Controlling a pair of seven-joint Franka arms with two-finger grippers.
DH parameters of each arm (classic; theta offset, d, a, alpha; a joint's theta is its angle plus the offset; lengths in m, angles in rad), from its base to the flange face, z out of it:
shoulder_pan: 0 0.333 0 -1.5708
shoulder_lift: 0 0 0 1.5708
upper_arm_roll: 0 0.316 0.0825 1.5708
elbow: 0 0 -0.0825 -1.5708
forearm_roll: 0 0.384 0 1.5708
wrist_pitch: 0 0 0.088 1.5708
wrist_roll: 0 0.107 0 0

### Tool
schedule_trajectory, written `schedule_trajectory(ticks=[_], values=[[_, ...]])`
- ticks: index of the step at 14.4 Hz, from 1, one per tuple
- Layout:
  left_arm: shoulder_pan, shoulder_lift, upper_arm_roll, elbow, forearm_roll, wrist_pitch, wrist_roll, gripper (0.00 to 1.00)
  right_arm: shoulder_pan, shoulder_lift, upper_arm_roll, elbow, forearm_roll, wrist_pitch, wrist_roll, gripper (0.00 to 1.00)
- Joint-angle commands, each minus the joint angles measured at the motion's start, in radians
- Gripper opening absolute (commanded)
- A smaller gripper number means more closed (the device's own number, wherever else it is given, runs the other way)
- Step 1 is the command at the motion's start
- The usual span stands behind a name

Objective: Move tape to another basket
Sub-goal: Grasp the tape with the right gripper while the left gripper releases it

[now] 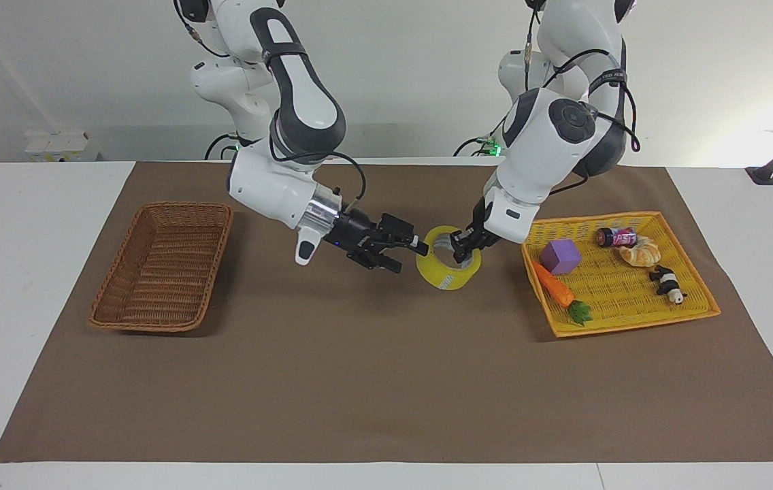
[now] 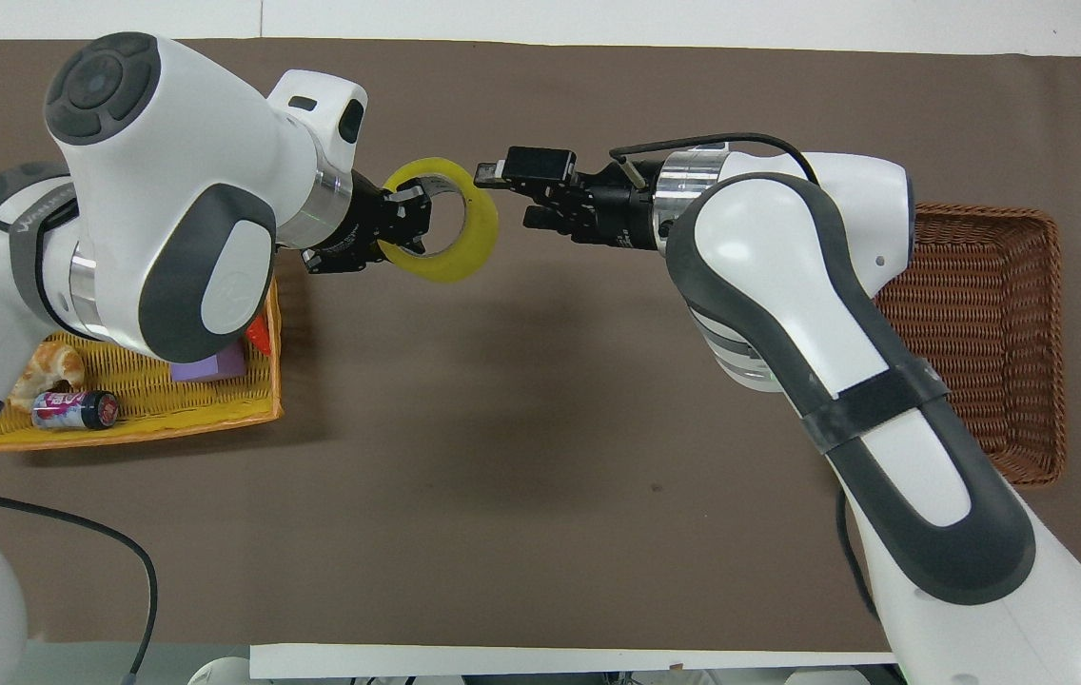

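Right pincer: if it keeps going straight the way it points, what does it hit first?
Most likely the tape, held up by the left pincer. The right pincer is open, aimed at the roll's near wall, with one fingertip already at its rim. Whether they touch cannot be told.

Bright, even light — soft shadows
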Motion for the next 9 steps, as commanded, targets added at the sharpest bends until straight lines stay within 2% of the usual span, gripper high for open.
schedule_trajectory(ticks=[1,9], values=[[-0.012,-0.006,0.011,0.003,-0.015,0.01,-0.014,0.0,0.008,0.02,-0.003,0.016,0.028,-0.006,-0.066,1.0],[-0.013,-0.005,0.011,0.009,-0.013,-0.002,-0.017,0.0,0.033,0.017,-0.003,0.009,0.028,-0.03,-0.097,1.0]])
